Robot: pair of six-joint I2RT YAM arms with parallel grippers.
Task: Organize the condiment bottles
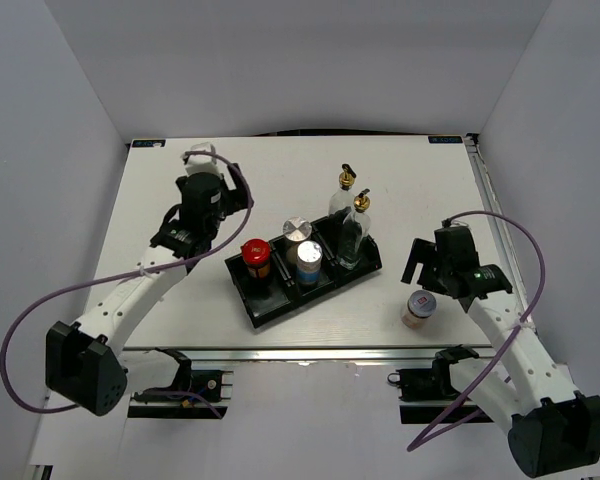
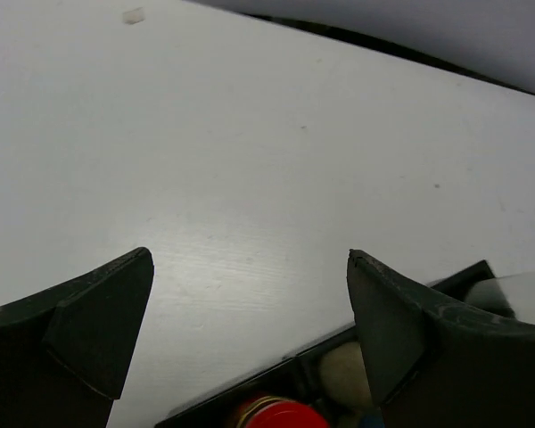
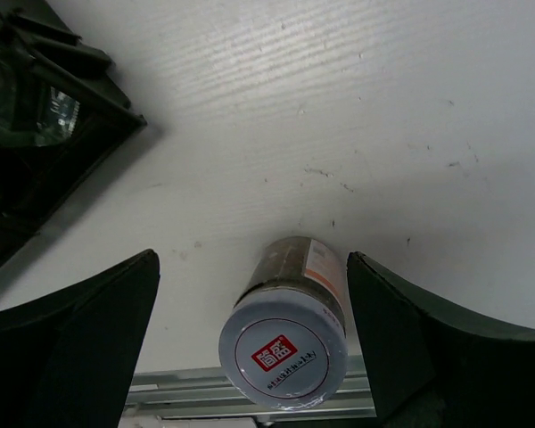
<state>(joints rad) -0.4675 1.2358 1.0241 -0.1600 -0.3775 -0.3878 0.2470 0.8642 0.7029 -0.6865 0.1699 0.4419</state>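
The black tray (image 1: 263,305) holds a red-lidded jar (image 1: 256,256) in its left compartment, two capped shakers (image 1: 303,250) in the middle one and a clear glass bottle with a gold spout (image 1: 355,230) in the right one. A second glass bottle (image 1: 344,197) stands in the tray's back right corner. A grey-capped shaker (image 1: 419,308) stands alone on the table near the front edge. My right gripper (image 3: 250,294) is open above it, a finger on each side of the shaker (image 3: 288,325), not touching. My left gripper (image 2: 250,294) is open and empty behind the tray's left end.
The table's metal front rail (image 3: 250,392) runs just below the lone shaker. The tray's corner with glass (image 3: 36,107) shows at the upper left of the right wrist view. The red lid (image 2: 276,415) and tray rim (image 2: 250,388) show at the bottom of the left wrist view.
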